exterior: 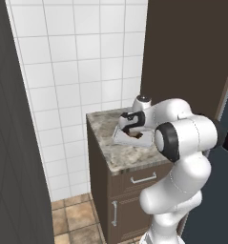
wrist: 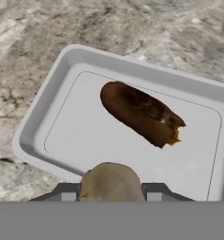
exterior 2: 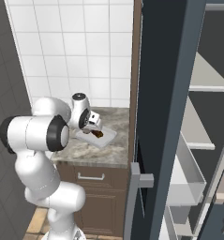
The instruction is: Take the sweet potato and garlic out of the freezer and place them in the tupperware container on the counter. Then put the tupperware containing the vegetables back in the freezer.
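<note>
Arm reaches forward over the surface (exterior: 116,159), a speckled stone top above dark brown cabinets, with the gripper (wrist: 111,190) hanging low over the tupperware container (wrist: 41,124). In the hand view the jaws are clenched on the garlic (wrist: 111,183), a roundish olive-tan lump sitting between the two finger tips at the bottom of that view; the grip is partway closed because the lump itself keeps them apart. The garlic is held directly above the near part of the tray floor, inside the rim line, so a release from here should drop it in, not onto the stone. The sweet potato (wrist: 142,114) already lies in the container, flat on the tray floor, slanting across the middle toward the far side, one end ragged with an orange tinge. Its position leaves the near half of the tray bare, which is likely why the garlic is brought in on this side, apart from it. From the right base view the tray (exterior 2: 108,138) sits on the stone near the freezer (exterior 2: 167,117), whose door stands open with light grey shelves and white bins showing; that keeps the carry back short. Judged stage: second vegetable about to be set down, container not yet lifted. Risk: the round garlic may roll toward the rim.
</note>
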